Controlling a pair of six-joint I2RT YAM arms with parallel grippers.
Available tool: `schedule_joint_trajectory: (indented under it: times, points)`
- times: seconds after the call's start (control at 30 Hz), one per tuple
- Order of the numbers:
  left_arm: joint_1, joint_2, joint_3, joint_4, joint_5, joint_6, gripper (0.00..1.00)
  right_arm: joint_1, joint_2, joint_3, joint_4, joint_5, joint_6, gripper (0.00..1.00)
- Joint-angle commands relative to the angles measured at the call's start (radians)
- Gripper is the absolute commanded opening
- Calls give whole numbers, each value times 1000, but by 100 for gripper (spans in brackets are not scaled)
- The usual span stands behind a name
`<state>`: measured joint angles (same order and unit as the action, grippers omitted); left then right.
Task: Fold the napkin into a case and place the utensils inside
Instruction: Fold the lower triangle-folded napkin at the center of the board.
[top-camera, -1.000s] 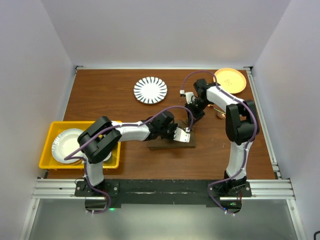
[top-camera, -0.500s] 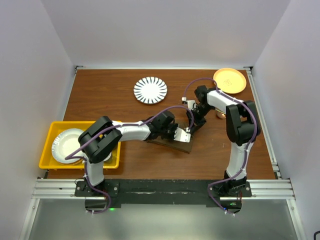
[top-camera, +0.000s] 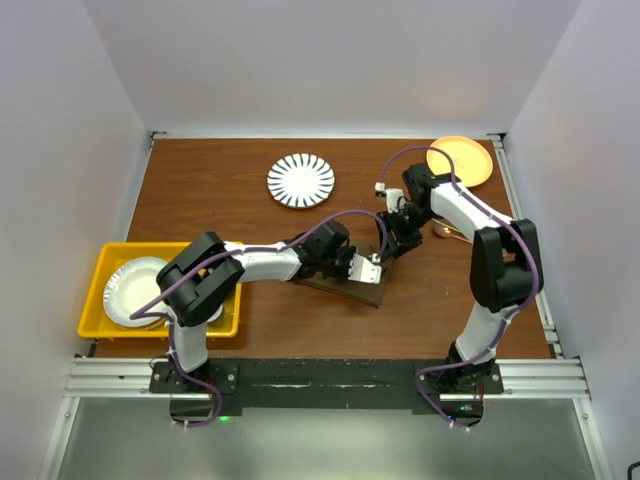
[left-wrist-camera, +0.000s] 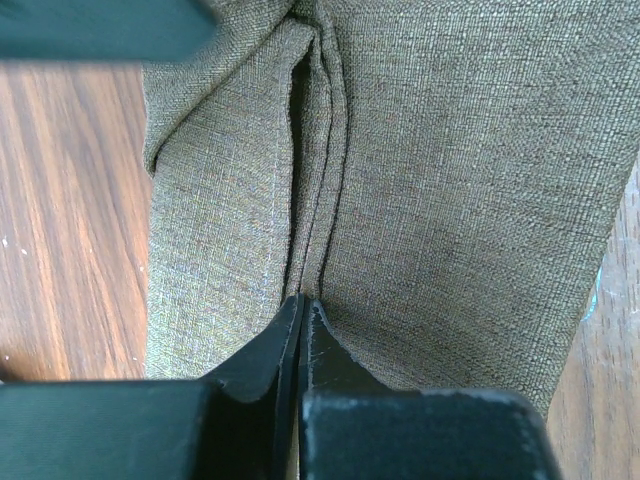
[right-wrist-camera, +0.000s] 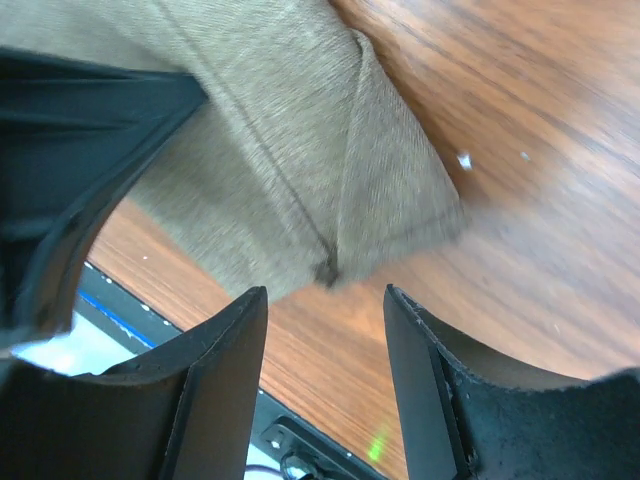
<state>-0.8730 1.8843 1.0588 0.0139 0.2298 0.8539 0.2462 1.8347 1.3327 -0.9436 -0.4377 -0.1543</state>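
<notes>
The olive-brown napkin (top-camera: 345, 291) lies folded into a narrow strip on the table in front of the left arm. In the left wrist view its folded layers (left-wrist-camera: 450, 200) run straight into the tips of my left gripper (left-wrist-camera: 303, 303), which is shut on the fold. In the top view my left gripper (top-camera: 367, 268) sits over the strip's middle. My right gripper (top-camera: 389, 249) hovers just right of it, open. Its fingers are apart over bare wood beside the napkin's corner (right-wrist-camera: 330, 262). A copper-toned utensil (top-camera: 441, 230) peeks out behind the right arm.
A black-and-white striped plate (top-camera: 300, 180) lies at the back centre. An orange plate (top-camera: 461, 160) is at the back right corner. A yellow tray (top-camera: 100, 290) holding a white plate (top-camera: 130, 290) stands at the left edge.
My right gripper has opened, let go of the napkin and drawn back to the right. My left gripper has closed on the fold. The strip has turned slightly.
</notes>
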Motion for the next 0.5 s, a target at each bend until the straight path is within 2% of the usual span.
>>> schedule_joint_trajectory:
  times: [0.0,0.3,0.4,0.47]
  points:
    - [-6,16,7,-12,20,-38,0,-4,-40,-30,72,13,48,54]
    - [-6,18,7,-46,26,-52,0,-7,-9,-72,104,21,121,54]
    - [-6,18,9,-48,28,-56,0,-7,-9,-84,115,-19,137,48]
    - [-6,16,9,-46,25,-56,0,-7,-11,-87,124,-45,147,38]
